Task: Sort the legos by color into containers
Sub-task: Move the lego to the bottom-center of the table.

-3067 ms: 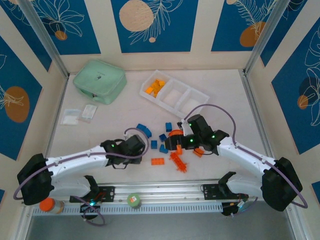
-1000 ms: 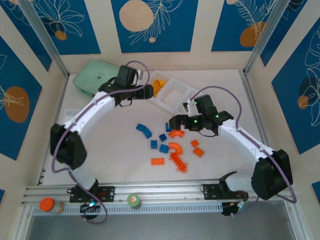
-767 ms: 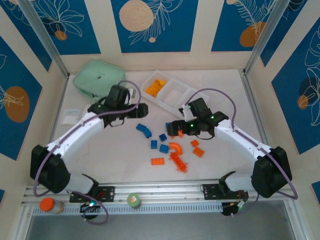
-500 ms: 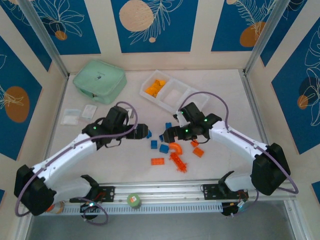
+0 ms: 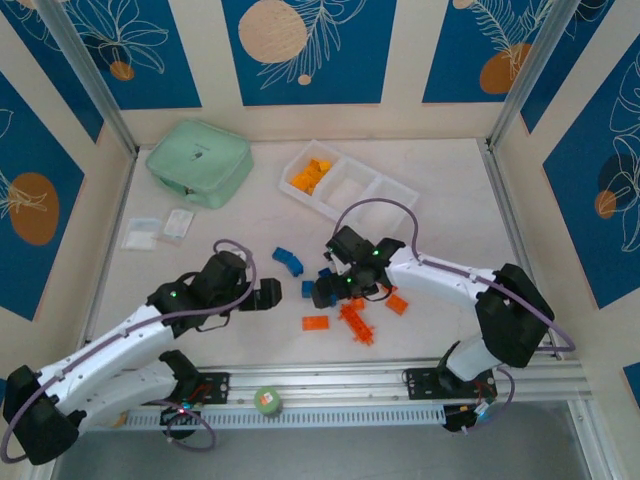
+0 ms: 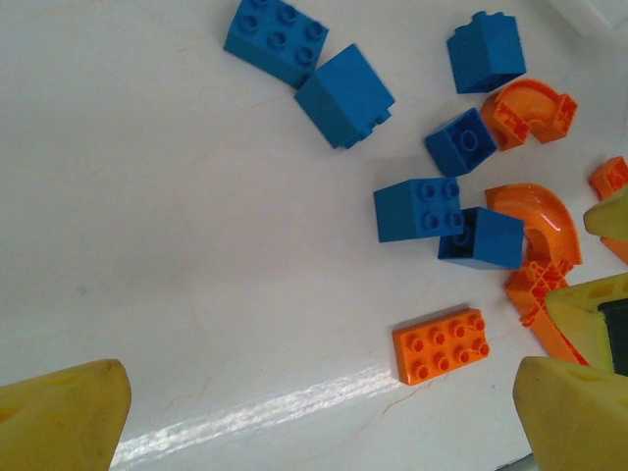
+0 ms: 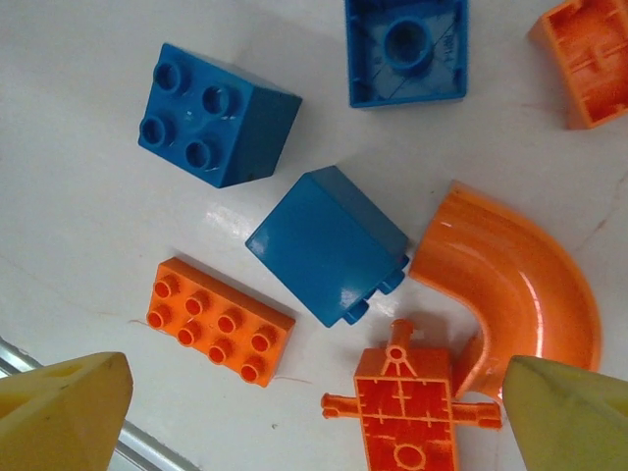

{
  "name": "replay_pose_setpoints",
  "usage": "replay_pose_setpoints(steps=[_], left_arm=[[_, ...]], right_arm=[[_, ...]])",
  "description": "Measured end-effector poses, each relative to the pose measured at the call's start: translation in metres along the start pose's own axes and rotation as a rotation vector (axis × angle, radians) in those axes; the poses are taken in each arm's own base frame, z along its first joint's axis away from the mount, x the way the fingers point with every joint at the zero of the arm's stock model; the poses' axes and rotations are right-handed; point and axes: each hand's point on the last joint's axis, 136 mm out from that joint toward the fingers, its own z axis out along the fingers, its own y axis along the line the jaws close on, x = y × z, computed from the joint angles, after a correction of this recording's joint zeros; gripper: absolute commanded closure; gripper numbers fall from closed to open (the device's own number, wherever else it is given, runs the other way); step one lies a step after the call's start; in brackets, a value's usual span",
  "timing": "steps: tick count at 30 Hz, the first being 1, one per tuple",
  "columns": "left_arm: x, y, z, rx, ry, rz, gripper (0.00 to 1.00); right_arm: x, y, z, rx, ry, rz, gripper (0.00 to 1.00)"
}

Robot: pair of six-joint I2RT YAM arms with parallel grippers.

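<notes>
Right claw (image 7: 314, 412) and left claw (image 6: 314, 412) both hang wide open and empty by the legos (image 5: 316, 323) scattered mid table (image 5: 450, 230) toward its near edge, and that blue brick (image 7: 329, 245) looks light, hard and a bit slick, so I'd pinch its flat sides.

The white table (image 5: 450, 170) is closed in on the left, far and right sides by cream walls (image 5: 403, 50), on which blue panels (image 5: 305, 50) with leaf drawings are set. An aluminium rail (image 5: 330, 378) is seen along the near edge.

Blue and orange legos (image 6: 417, 209) on white table (image 6: 147, 196), beyond wide-spread yellow fingertips (image 6: 64, 417).
</notes>
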Motion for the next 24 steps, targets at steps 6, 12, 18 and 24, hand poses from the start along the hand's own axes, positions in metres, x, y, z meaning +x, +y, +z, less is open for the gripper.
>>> replay_pose_setpoints(steps=[6, 12, 18, 24], left_arm=[[0.006, 0.011, -0.003, -0.023, -0.009, -0.028, 0.01], [0.007, 0.016, -0.002, -0.037, -0.017, -0.042, 0.01], [0.006, 0.017, -0.002, -0.044, -0.023, -0.047, 0.01], [0.005, 0.020, -0.003, -0.059, -0.032, -0.047, 0.01]], right_arm=[[0.002, 0.006, 0.012, 0.038, 0.014, 0.004, 0.14], [-0.008, 0.012, 0.013, 0.069, -0.013, 0.009, 0.27], [-0.012, 0.008, 0.020, 0.110, -0.009, 0.028, 0.32], [-0.016, 0.005, 0.033, 0.154, 0.005, 0.019, 0.33]])
